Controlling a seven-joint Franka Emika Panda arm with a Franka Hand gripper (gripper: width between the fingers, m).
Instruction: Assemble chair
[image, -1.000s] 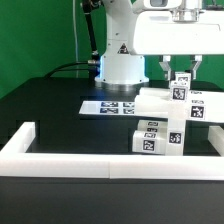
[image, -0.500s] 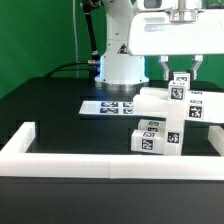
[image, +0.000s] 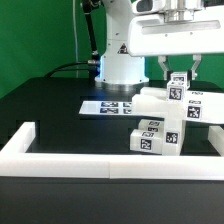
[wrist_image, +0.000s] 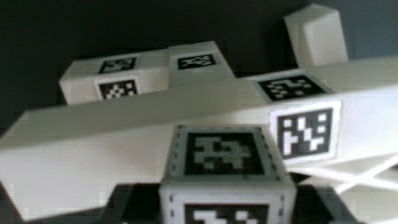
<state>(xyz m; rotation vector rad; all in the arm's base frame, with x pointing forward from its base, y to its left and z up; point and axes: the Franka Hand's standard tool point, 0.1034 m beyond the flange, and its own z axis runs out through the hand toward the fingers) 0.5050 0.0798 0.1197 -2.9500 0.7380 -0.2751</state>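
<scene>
My gripper (image: 181, 72) hangs over the chair parts at the exterior view's right. Its two dark fingers (image: 165, 68) stand on either side of a small white tagged chair block (image: 180, 88) and appear shut on it. The block sits on top of the joined white chair parts (image: 185, 108). In the wrist view the block (wrist_image: 228, 165) fills the space between the fingers (wrist_image: 139, 205), above the larger tagged parts (wrist_image: 294, 115). Another tagged chair block (image: 155, 140) stands on the table in front.
The marker board (image: 108, 105) lies flat ahead of the robot base (image: 120, 65). A long low white barrier wall (image: 90, 160) runs along the table's near edge and turns up at the exterior view's left (image: 25, 135).
The hand's white body has turned. The fingers and the block between them stay in place.
</scene>
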